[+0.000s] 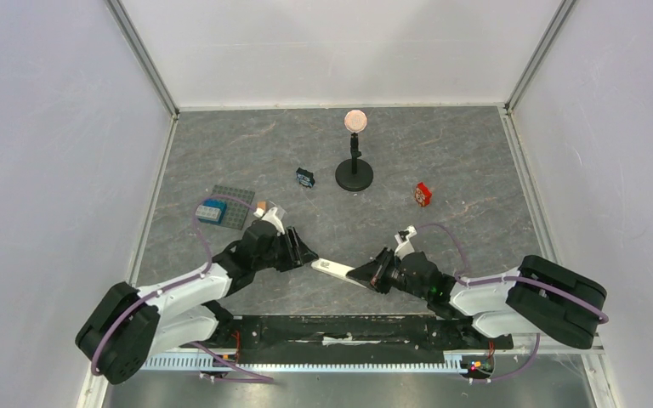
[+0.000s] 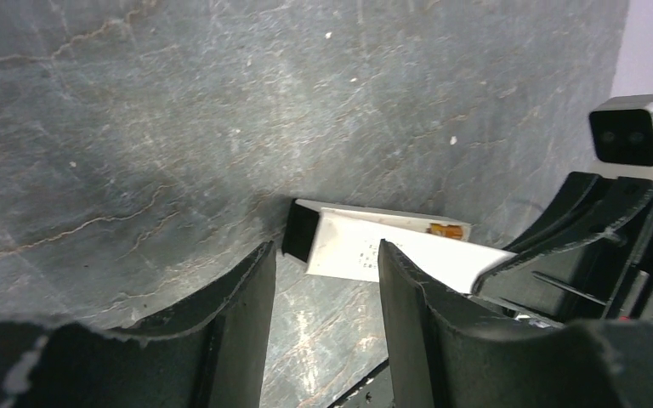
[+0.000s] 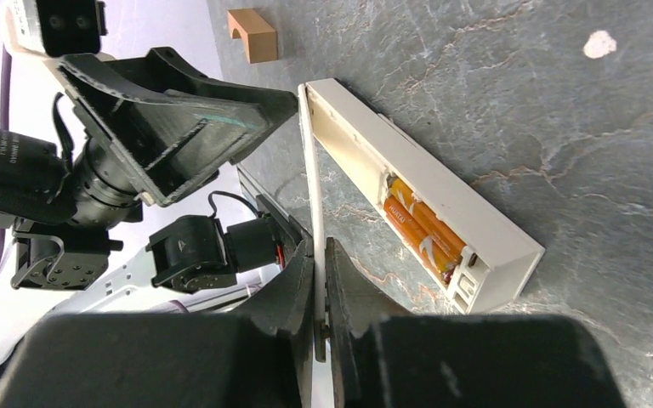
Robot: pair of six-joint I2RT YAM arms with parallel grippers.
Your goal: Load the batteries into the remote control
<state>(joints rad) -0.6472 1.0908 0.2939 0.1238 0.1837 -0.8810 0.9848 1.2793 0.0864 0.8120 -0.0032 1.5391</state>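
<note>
At centre-left of the overhead view, the left gripper [image 1: 304, 252] is hovering with its fingers about half open, gripping nothing, just beside the long slim white plastic remote control [image 1: 332, 267]. The remote is lying on the grey stone-patterned table [image 1: 442, 153] at lower centre. In the right wrist view, the two small orange cylindrical batteries [image 3: 421, 228] are sitting side by side in its open compartment, so loading looks done and only closing up seems left. Further right overhead, the right gripper [image 1: 366, 274] is pinching a thin white plastic cover panel [image 3: 310, 195], jaws closed tight on it. I cannot tell whether that panel is hinged to the remote or whether the batteries are fully seated. The overhead view is not showing them.
</note>
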